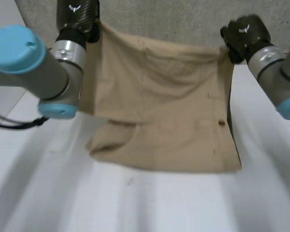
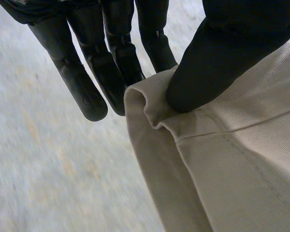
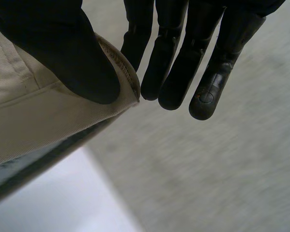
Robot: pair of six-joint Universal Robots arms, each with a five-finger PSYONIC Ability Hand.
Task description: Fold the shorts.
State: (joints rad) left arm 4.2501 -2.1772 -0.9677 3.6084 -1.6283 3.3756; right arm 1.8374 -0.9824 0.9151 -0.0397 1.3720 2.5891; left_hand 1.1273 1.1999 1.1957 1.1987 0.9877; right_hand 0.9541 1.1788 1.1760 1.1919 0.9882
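Tan shorts (image 1: 169, 111) hang in the air above the white table (image 1: 135, 203), stretched between both hands, with the lower edge hanging free. My left hand (image 1: 79, 12) pinches the far left corner of the shorts (image 2: 222, 164) between thumb (image 2: 207, 72) and straight fingers (image 2: 111, 63). At the far right corner, my right hand (image 1: 244, 34) holds the shorts' (image 3: 38, 116) hemmed edge, thumb (image 3: 72, 63) pressed against the fingers (image 3: 183, 58). A dark button (image 1: 221, 123) shows near the right edge.
A grey wall rises beyond the table's far edge. My left arm (image 1: 33, 63) reaches across the left side of the table and my right arm (image 1: 280, 72) across the right side.
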